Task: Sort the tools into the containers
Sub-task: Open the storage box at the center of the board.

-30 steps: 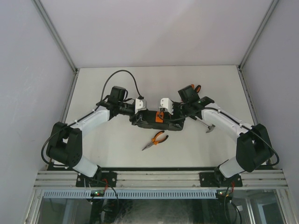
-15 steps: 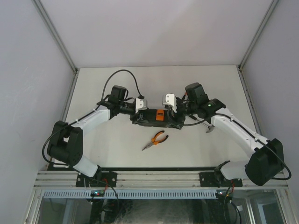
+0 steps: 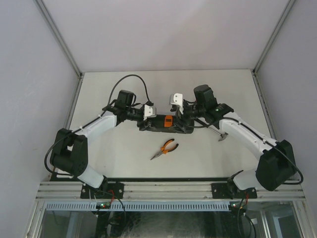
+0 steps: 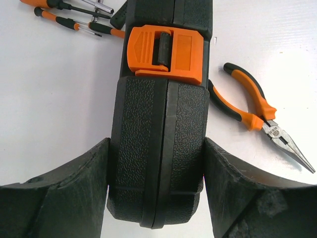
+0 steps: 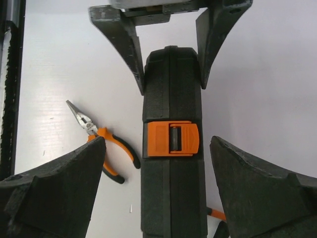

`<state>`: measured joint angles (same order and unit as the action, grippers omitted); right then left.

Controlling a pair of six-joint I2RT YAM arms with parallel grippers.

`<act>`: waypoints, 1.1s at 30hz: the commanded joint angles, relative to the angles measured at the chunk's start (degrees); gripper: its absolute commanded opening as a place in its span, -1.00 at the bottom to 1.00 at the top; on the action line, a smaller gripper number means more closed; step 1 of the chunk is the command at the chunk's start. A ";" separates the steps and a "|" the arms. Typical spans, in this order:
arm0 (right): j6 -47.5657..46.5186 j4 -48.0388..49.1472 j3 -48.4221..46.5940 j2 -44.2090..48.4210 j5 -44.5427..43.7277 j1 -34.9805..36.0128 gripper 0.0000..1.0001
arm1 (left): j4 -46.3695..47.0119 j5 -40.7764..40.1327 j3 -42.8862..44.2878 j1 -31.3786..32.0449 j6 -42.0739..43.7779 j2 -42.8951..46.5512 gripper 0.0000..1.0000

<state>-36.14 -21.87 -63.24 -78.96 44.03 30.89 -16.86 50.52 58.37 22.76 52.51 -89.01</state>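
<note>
Black case (image 3: pixel 158 127), closed w/ orange latch (image 4: pixel 166 52) facing up, stands on edge mid-table (image 3: pixel 124 94) btwn both arms. Left gripper (image 4: pixel 156 148) pinches one end, fingers pressed on both faces; right gripper (image 5: pixel 157 144) straddles the other end, fingers spread w/ gaps each side. Pliers (image 4: pixel 257 116) lie just beside the case on the near side, screwdrivers (image 4: pixel 64 22) on the far side; stamp by the pliers' pivot is too small to read.

One black tool case (image 3: pixel 157 127), one pair of orange-handled pliers (image 3: pixel 166 148), one small hammer (image 3: pixel 221 135), three thin screwdrivers (image 4: pixel 62 21) showing
</note>
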 commanded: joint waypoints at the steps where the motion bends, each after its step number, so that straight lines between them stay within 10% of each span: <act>1: 3.16 5.94 -1.98 -3.00 0.38 0.07 0.69 | -1.51 -1.93 2.99 -0.35 3.43 -0.20 -0.99; 23: -6.19 -3.83 -7.07 -14.85 -9.28 4.58 0.51 | -2.03 -3.06 3.33 -0.35 4.38 0.33 -0.99; 33: -8.42 -4.91 -7.07 -14.29 -15.92 6.47 -0.23 | -2.03 -3.30 4.05 -0.37 2.99 -0.19 -1.00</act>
<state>-41.78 -24.18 -69.21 -93.69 32.01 35.79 -18.11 49.67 58.63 22.74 56.58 -88.99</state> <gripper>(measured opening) 0.608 0.704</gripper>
